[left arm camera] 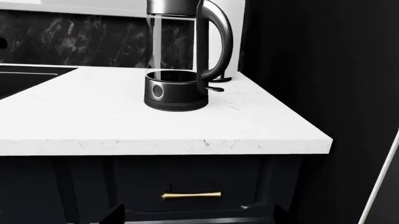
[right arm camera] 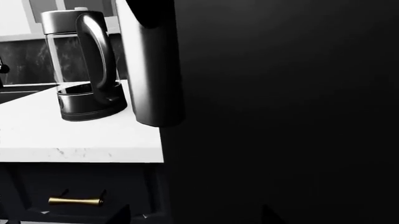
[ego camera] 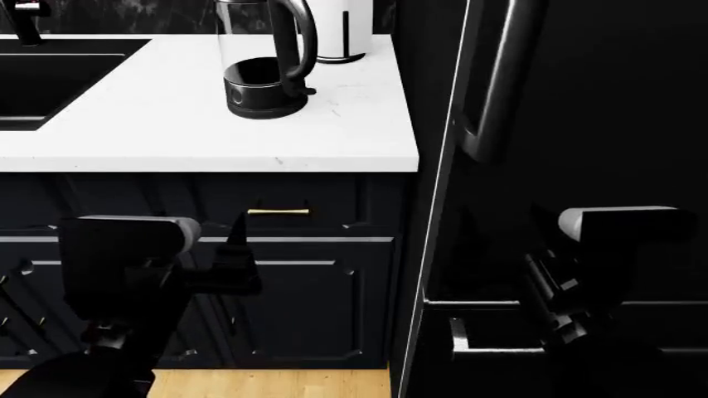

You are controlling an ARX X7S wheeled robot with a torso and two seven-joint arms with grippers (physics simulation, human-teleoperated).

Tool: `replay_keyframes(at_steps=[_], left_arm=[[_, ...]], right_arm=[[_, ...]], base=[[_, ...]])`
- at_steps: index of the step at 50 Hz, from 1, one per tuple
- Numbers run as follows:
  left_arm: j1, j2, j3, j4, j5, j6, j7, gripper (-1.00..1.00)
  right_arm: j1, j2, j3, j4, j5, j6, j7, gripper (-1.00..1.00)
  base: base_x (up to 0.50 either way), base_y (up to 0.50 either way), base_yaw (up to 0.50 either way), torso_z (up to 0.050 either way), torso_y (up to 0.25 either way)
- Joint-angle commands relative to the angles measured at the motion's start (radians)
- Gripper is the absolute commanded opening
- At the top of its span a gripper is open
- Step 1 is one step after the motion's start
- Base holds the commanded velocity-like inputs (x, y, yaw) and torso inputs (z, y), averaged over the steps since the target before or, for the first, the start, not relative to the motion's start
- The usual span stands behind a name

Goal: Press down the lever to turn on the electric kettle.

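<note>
While both arms hang low in front of the dark cabinets, the electric kettle (ego camera: 264,62) stands in the upper middle of the head view, on the white countertop (ego camera: 166,124) near its right end. Its looped black handle faces right, and the lever (left arm camera: 215,88) juts from the base just under that handle, untouched. A white cylinder (ego camera: 341,31) stands just behind the kettle. A black sink (ego camera: 45,79) fills the counter's upper left. Below the counter edge, a drawer carries a brass pull (ego camera: 278,212). The left gripper (ego camera: 232,257) sits at lower left, well below the counter; whether its claw is spread or pressed together cannot be told. The right gripper (ego camera: 569,319) sits at lower right against a tall black appliance door (ego camera: 598,124), its claw state also unreadable.
</note>
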Motion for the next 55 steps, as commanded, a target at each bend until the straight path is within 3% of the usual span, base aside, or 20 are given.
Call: replay_keyframes(at_steps=[1, 25, 55], left_arm=[[-0.002, 0.000, -0.003, -0.005, -0.009, 0.002, -0.012, 1.00], [0.002, -0.003, -0.007, 0.002, -0.040, 0.000, -0.027, 1.00], [0.005, -0.013, -0.014, -0.003, -0.071, 0.005, -0.045, 1.00]], right_arm=[[-0.003, 0.004, 0.003, -0.004, 0.011, -0.003, 0.003, 1.00], [0.000, 0.004, 0.012, 0.003, 0.043, 0.015, 0.021, 1.00], [0.011, 0.005, 0.023, 0.017, 0.090, 0.040, 0.039, 1.00]], base=[[0.00, 0.00, 0.00, 0.000, 0.000], [0.00, 0.47, 0.00, 0.000, 0.000], [0.19, 0.01, 0.00, 0.000, 0.000]])
